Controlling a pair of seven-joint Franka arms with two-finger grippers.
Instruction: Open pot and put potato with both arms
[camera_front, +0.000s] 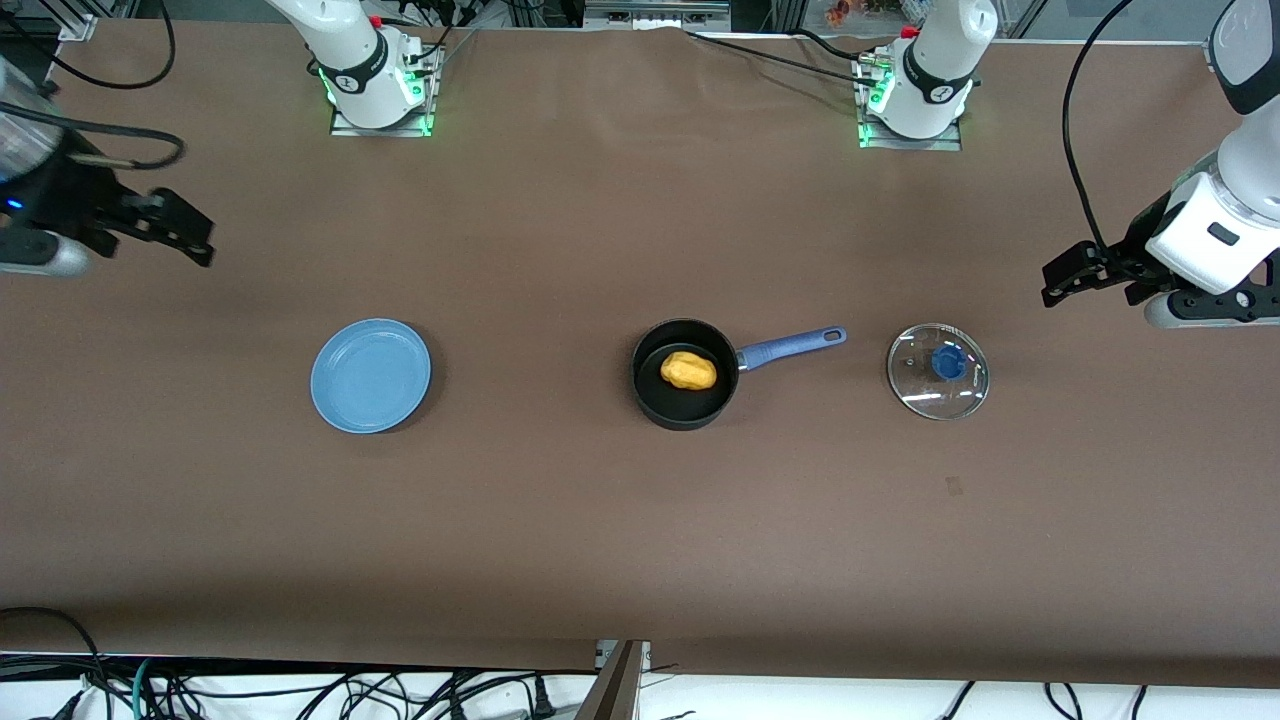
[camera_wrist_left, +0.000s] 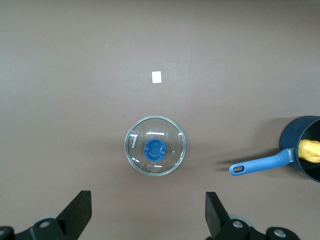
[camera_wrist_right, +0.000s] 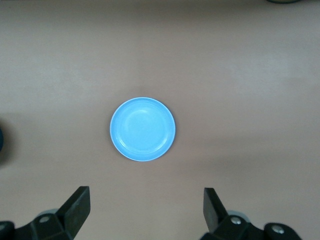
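The black pot (camera_front: 684, 396) with a long blue handle (camera_front: 790, 349) stands open mid-table. The yellow-orange potato (camera_front: 688, 370) lies inside it; pot and potato (camera_wrist_left: 309, 151) also show in the left wrist view. The glass lid (camera_front: 937, 370) with a blue knob lies flat on the table beside the handle's end, toward the left arm's end; it also shows in the left wrist view (camera_wrist_left: 155, 145). My left gripper (camera_front: 1066, 274) is open and empty, up in the air past the lid. My right gripper (camera_front: 185, 232) is open and empty, raised over the right arm's end of the table.
A flat blue plate (camera_front: 370, 375) lies empty on the table toward the right arm's end, in line with the pot; it also shows in the right wrist view (camera_wrist_right: 142, 129). A small white scrap (camera_wrist_left: 156, 76) lies on the brown table near the lid.
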